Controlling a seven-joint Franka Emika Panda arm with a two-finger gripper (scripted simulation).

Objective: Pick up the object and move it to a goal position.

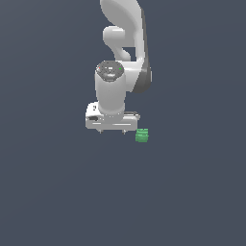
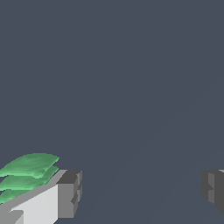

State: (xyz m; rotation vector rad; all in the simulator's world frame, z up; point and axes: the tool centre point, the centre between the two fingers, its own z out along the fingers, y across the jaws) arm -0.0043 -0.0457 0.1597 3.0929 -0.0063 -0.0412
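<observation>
The object, a small bright green ridged block, lies on the dark grey floor just off the exterior view's right end of the white gripper. The gripper points straight down with its two short fingertips wide apart. The block is beside the gripper, outside the fingers, not between them. In the wrist view the green block shows behind one grey finger pad, on its outer side, and the other pad is far across. The gap between the pads is empty. The gripper is open.
The white arm rises behind the gripper toward the top of the exterior view. The floor is a plain dark grey surface all around. No goal marker shows.
</observation>
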